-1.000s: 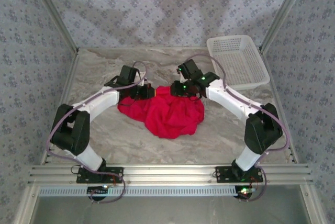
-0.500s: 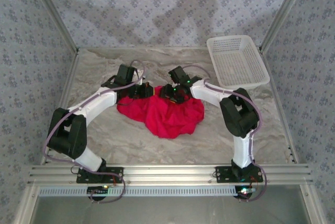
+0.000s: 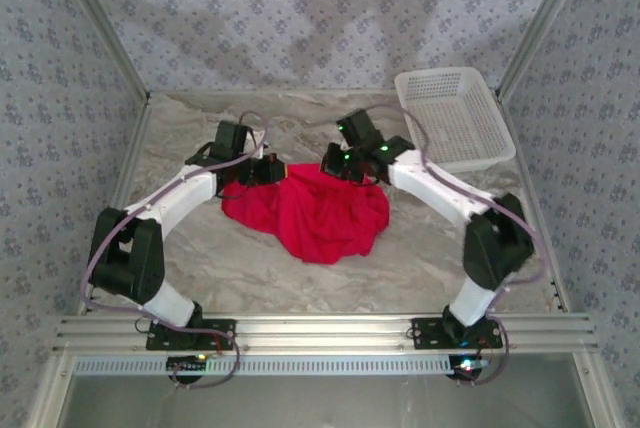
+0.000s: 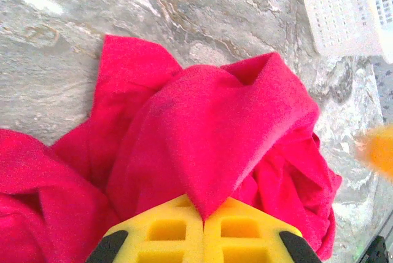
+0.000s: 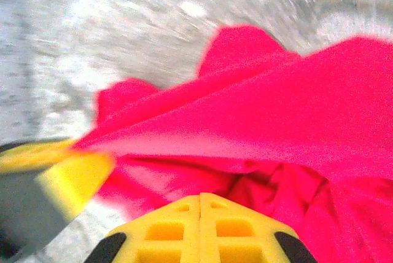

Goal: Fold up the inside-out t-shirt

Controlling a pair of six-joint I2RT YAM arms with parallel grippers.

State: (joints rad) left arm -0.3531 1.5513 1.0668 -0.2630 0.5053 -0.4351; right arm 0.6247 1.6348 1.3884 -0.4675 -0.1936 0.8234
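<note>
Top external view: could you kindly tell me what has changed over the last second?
The right arm swung its elbow inward, then back out; the right gripper ended slightly farther away. The left gripper, jaws shut on the shirt, eased away and leftward. The shirt heap and the basket stayed put.

T-shirt (image 3: 315,213) — soft matt red cloth, faintly fuzzy. Table (image 3: 240,268) under t-shirt — smooth, marble-look, slight sheen. Basket (image 3: 455,118) beyond t-shirt: white plastic lattice. Rail (image 3: 320,326) nearer than t-shirt: pale ridged metal.
</note>
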